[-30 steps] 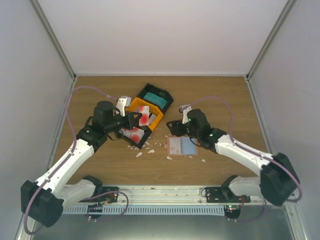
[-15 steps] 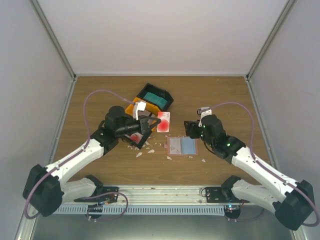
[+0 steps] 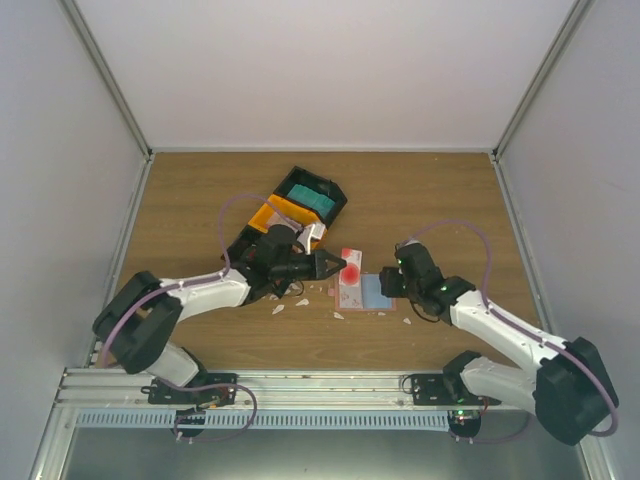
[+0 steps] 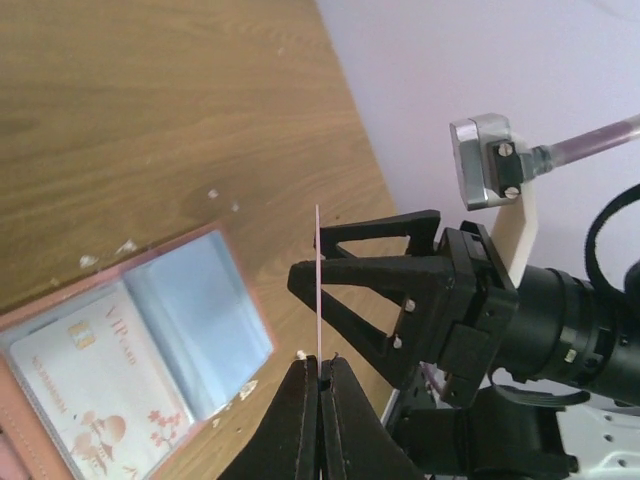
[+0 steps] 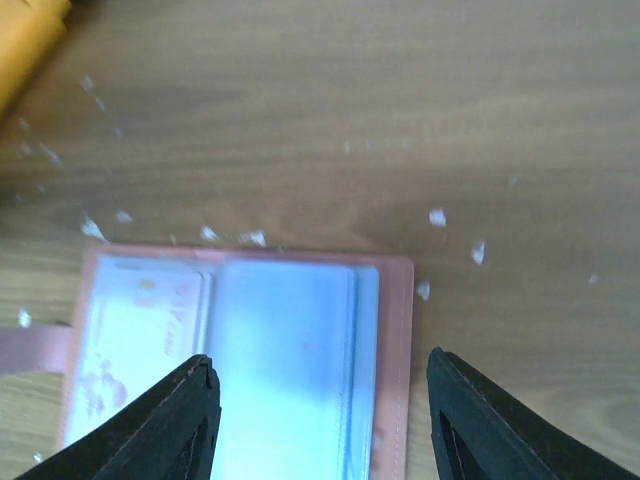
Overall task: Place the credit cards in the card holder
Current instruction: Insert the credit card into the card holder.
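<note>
The wooden table (image 3: 200,200) is carrying everything, and both arms are reaching in over its middle. The black-and-orange compartment tray (image 3: 270,213) is lying behind the left arm, apart from the work. The card holder (image 3: 365,293) is lying open and flat between the two arms. The right gripper (image 3: 385,283) is hovering at the holder's right side with its jaws spread wide and holding nothing, probably to steady the holder or lift a sleeve. The left gripper (image 3: 340,266) is pinching a white-and-red credit card (image 3: 351,268) tightly by one long side and reaching it toward the holder's left edge, which suits sliding it into a pocket.

The left wrist view is showing that card (image 4: 318,290) edge-on as a thin line rising from the closed fingertips, with the holder (image 4: 130,350) below. It is also showing a VIP card (image 4: 80,390) already seated in the left pocket. The right wrist view is showing the right sleeve (image 5: 290,350) looking vacant, and small white paper scraps (image 5: 437,216) lying around the holder.
</note>
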### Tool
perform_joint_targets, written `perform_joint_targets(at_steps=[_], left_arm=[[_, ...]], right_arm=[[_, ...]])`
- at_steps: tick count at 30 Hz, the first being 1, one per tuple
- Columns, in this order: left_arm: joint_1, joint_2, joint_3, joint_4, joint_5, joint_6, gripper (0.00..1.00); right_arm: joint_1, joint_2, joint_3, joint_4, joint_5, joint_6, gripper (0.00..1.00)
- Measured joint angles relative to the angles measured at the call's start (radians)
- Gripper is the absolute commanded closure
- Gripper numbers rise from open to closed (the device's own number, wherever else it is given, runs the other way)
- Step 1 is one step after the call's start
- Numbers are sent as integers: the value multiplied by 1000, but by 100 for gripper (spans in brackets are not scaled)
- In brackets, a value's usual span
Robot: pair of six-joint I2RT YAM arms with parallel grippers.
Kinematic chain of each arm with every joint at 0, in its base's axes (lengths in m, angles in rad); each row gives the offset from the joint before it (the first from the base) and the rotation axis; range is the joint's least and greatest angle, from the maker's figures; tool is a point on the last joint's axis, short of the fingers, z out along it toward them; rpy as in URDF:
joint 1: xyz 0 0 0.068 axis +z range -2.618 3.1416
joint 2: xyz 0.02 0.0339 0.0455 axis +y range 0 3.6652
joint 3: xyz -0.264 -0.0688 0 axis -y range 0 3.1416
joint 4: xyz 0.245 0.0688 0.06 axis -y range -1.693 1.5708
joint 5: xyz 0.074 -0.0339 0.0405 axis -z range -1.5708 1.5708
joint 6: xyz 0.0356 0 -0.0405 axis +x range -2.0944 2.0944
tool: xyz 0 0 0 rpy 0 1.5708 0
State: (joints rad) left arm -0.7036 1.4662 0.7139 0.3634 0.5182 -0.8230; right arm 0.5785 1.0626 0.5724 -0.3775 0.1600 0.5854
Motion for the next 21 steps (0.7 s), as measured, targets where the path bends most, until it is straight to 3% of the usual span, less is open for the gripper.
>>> perform_joint_targets(at_steps=[9,21], left_arm=[[-21,197,-19,95,-34,-124,100],[-83,278,-19,155,-124,-235,100]], right_arm=[[-75,120,-58,50,-151,13,44],[-109,175,-83,71,-194,13,48]])
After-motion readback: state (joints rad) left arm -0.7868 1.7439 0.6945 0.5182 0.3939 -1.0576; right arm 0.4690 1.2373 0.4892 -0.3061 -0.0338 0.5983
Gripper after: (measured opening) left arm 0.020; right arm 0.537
